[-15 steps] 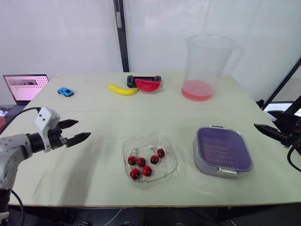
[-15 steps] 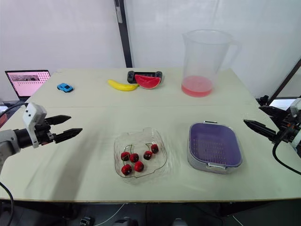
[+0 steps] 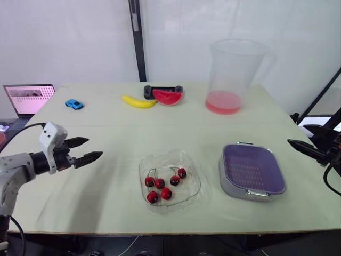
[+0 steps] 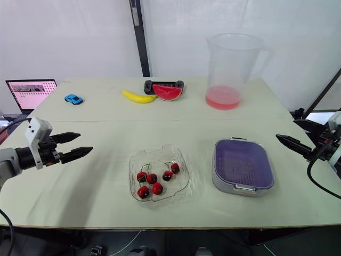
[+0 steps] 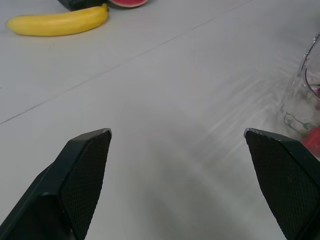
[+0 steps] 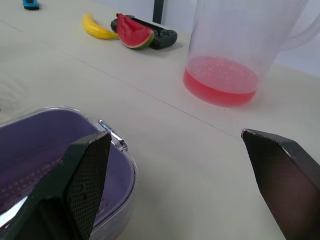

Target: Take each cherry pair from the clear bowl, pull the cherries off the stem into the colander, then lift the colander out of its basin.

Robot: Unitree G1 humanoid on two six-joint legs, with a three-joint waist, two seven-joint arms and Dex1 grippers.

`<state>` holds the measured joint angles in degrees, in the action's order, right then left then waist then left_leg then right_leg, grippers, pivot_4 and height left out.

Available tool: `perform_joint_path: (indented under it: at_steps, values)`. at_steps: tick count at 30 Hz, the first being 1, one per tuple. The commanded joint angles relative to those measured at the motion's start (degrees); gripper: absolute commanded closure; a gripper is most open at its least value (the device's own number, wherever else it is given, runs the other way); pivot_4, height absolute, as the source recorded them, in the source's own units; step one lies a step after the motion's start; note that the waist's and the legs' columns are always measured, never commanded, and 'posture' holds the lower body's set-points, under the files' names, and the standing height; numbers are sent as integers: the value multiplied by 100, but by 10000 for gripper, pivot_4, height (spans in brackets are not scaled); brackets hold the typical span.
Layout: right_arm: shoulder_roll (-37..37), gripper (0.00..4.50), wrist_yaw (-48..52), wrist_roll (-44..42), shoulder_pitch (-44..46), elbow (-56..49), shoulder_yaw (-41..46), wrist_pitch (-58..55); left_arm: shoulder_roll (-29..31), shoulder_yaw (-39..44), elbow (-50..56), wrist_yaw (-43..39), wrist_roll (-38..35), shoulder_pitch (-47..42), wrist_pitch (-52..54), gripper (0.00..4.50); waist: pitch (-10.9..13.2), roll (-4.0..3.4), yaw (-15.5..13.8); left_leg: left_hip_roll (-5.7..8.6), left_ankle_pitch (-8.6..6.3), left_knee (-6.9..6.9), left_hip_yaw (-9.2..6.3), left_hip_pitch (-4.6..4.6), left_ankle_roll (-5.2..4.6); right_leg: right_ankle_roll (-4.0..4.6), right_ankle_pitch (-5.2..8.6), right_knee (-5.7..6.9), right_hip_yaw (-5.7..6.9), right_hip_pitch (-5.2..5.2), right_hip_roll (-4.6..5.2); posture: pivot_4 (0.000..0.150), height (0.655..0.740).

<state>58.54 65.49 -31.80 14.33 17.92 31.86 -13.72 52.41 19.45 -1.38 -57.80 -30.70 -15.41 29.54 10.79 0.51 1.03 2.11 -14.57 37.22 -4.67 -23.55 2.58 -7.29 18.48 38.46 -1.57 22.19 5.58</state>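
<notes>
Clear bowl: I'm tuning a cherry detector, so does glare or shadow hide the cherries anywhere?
Left eye view: faint highlights on the rim of the clear plastic bowl, red cherries plainly visible; a soft shadow on the beige table beneath the left gripper, short of the bowl. Left wrist view: the bowl's wavy wall leaves one cherry a red patch.

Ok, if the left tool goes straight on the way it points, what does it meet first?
Looks free: the left tool points across bare table, just past the far side of the bowl. It might clip the rim; depth is unclear.
</notes>
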Motion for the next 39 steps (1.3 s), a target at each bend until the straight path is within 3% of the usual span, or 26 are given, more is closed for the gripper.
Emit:
perform_joint_path:
  at_steps: [1, 13, 20, 24, 30, 36, 39]
  values:
    - [-31, 328, -15, -202, 182, -296, 64, -113, 58, 158, 112, -62, -104, -65, -35, 0, 0, 0, 1, 0, 0, 0, 0, 0, 0, 0, 0, 0, 0, 0, 0, 1500, 7400]
    - [126, 328, 176, 44, 96, -395, -119, -147, 22, 165, 168, 154, 54, -107, -341, 0, 0, 0, -26, 0, 0, 0, -1, 0, 0, 0, 0, -1, 0, -1, 1, 1500, 7400]
    - [699, 328, 140, 184, 215, -1219, -614, -984, 239, 110, 927, -778, -1176, -562, 543, 0, 0, -2, 9, -2, -1, 0, 1, 0, -1, 0, 0, 2, -2, 3, 1, 1500, 7400]
    - [982, 328, 257, -92, 500, -2160, -1120, -1604, 458, -144, 1535, -1412, -1251, -146, 501, 0, 0, -4, 93, -7, -4, -9, 4, 1, -6, 1, 0, -1, -3, 8, 0, 1500, 7400]
    - [798, 328, 387, -380, 2200, -3284, -2655, -2753, 337, -5, 1649, -1318, -1222, 156, 349, 0, 3, -11, 152, -13, -4, -10, 0, 1, -5, 2, 1, 0, -3, 10, -1, 1500, 7400]
    - [-492, 328, 217, 747, 4499, -3349, -4935, -3359, 148, 181, 1748, -1190, -1132, 650, 108, 0, 4, -9, 150, -14, -6, -11, 0, -1, -9, 2, 1, -13, -3, 12, 1, 1500, 7400]
    - [-1000, 328, 188, 1084, 5107, -3208, -5485, -3564, 7, 277, 1806, -1046, -1151, 769, 17, 0, 3, -6, 119, -11, -5, -11, -1, -9, -8, 2, 1, -10, -4, 24, 4, 1500, 7400]
